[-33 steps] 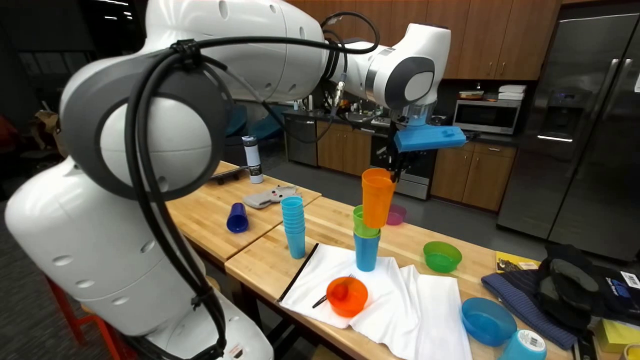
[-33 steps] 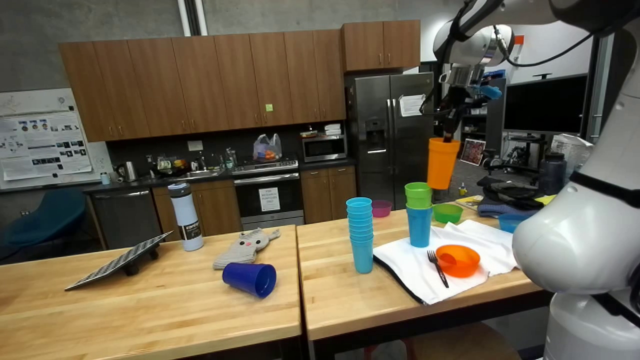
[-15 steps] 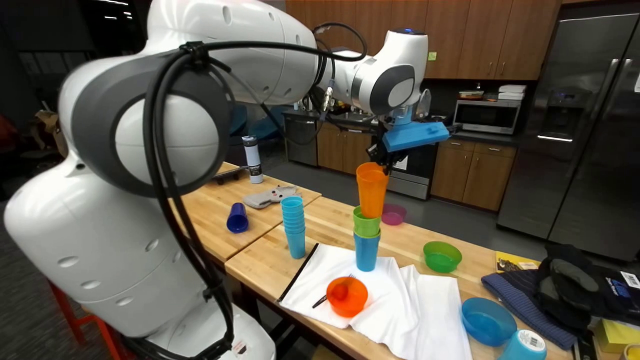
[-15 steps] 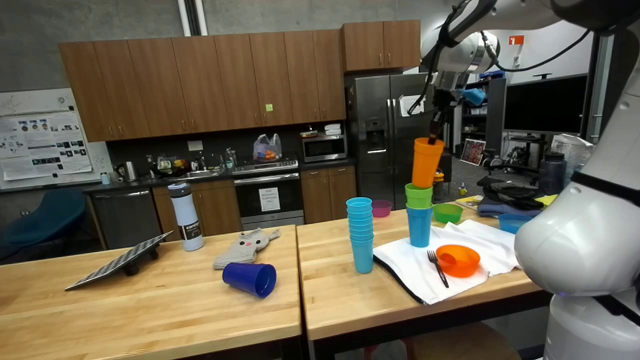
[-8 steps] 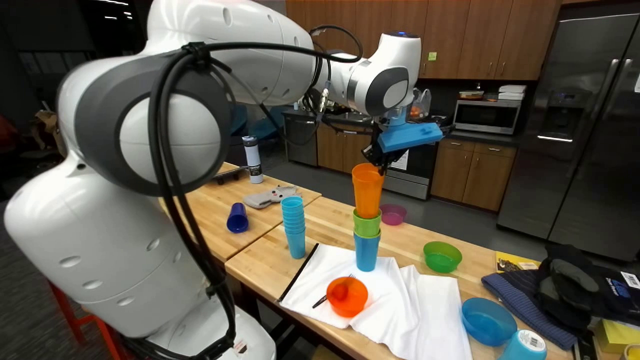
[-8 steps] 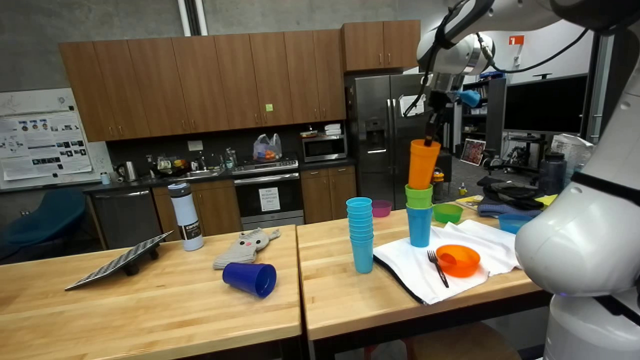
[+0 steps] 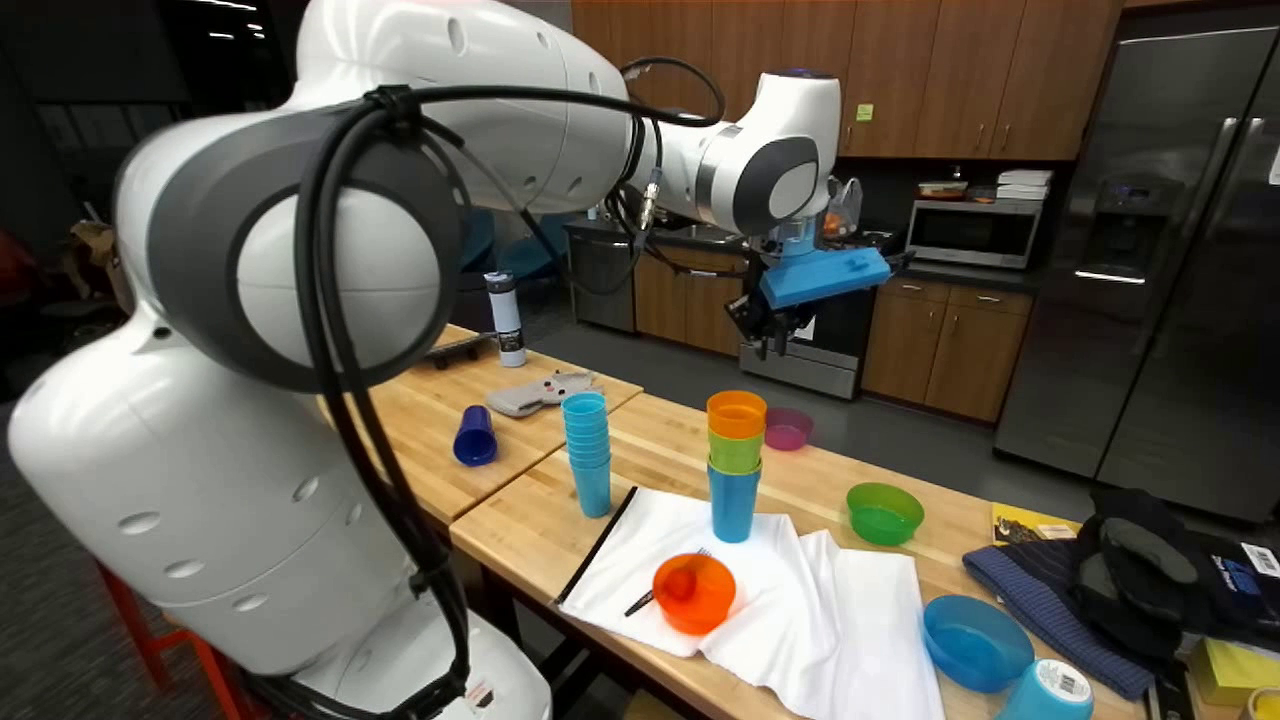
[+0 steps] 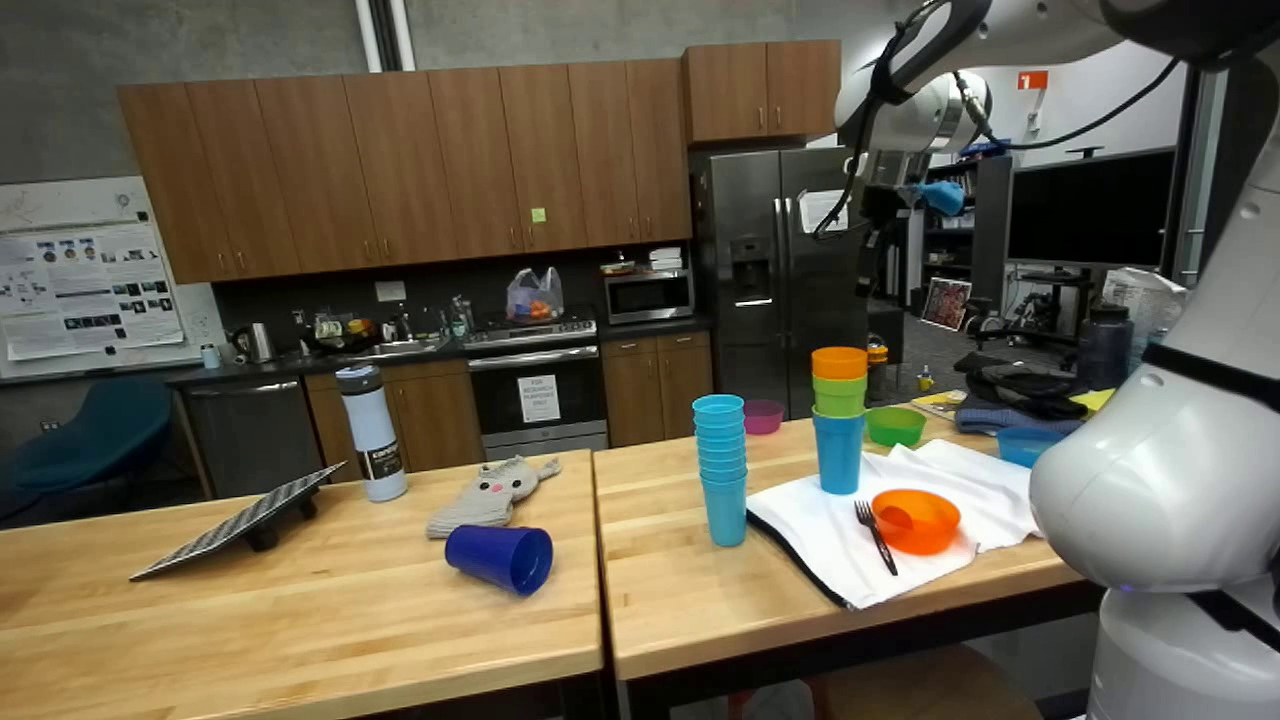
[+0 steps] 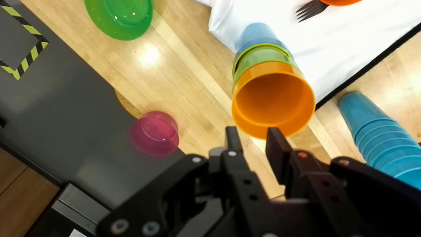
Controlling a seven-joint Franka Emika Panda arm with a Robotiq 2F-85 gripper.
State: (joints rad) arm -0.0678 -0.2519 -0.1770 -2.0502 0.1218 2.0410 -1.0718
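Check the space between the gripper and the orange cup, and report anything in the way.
Nothing visible is in the way: both exterior views show only a gap between the gripper, its jaws parted and holding nothing, and the orange cup below, which sits nested in the green cup.

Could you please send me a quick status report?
Gripper open, holding nothing. Orange cup nested in green cup, above blue cup. Light-blue cup stack to one side.
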